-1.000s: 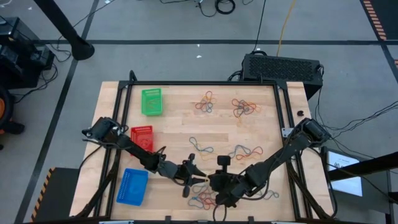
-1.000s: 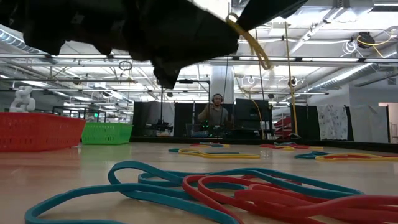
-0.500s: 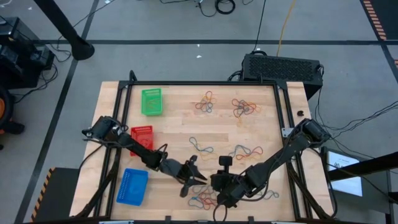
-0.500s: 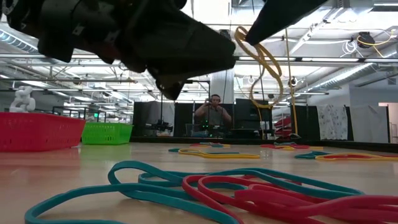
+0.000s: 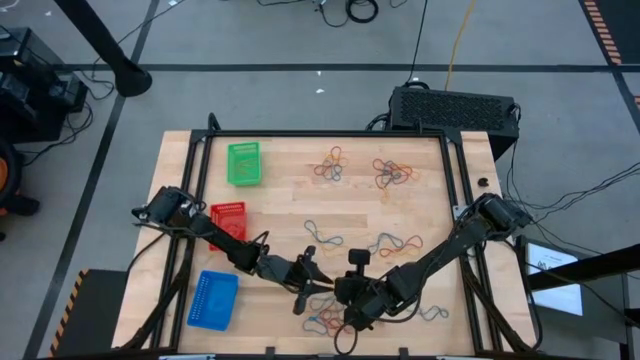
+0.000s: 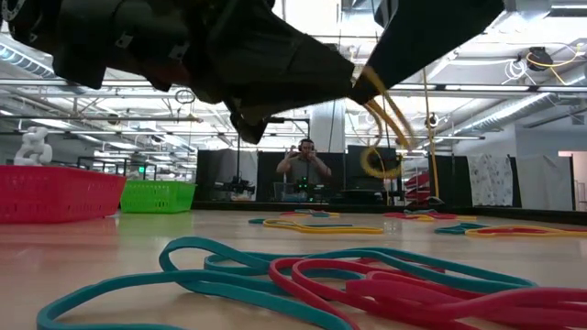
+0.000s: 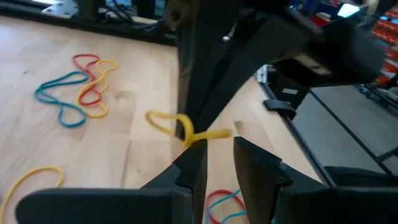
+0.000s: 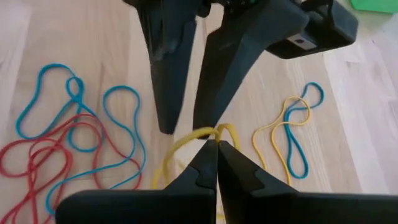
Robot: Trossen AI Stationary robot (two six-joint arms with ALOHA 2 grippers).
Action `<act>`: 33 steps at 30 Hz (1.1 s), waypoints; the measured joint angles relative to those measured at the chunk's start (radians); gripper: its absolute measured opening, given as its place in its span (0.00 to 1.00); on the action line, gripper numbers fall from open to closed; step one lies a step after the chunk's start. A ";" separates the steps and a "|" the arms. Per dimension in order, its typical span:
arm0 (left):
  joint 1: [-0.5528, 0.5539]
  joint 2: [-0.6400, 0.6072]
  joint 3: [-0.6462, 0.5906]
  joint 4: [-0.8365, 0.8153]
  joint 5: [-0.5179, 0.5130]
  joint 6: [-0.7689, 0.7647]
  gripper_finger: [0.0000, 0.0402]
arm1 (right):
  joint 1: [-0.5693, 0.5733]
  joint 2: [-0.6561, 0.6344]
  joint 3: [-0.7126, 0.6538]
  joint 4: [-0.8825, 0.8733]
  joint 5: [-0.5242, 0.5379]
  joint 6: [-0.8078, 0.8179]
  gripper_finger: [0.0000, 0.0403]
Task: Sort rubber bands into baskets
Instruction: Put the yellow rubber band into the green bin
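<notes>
Above the wooden worktop's near edge | left gripper fingers narrowly apart, empty | right gripper pinches thin yellow rubber band aloft | step: handover; next: left closes on band.

I could read no text, label, brand or number anywhere. A lit screen stood right of the table, but whatever was shown on it was too small for me to make out.
</notes>
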 joint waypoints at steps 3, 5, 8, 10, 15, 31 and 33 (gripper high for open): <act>0.010 -0.001 0.000 -0.022 0.000 -0.024 0.21 | -0.001 0.000 0.000 -0.004 0.002 -0.001 0.00; 0.011 -0.001 0.000 -0.027 -0.002 -0.025 0.21 | -0.001 0.000 0.000 -0.003 0.002 -0.001 0.00; 0.012 -0.001 0.000 -0.036 -0.031 -0.032 0.21 | 0.000 0.000 0.000 0.003 -0.003 0.000 0.00; 0.012 -0.001 0.000 -0.040 -0.044 -0.052 0.21 | 0.000 0.000 0.000 0.002 -0.004 0.000 0.00; 0.013 -0.001 0.000 -0.043 -0.056 -0.069 0.21 | 0.000 0.000 0.000 0.002 -0.005 0.000 0.00; 0.011 -0.005 0.000 -0.047 -0.050 -0.019 0.01 | 0.002 -0.001 0.000 0.002 -0.008 -0.069 0.07; 0.012 -0.025 -0.001 -0.062 -0.051 -0.014 0.01 | 0.002 -0.002 0.000 0.001 -0.007 -0.092 0.11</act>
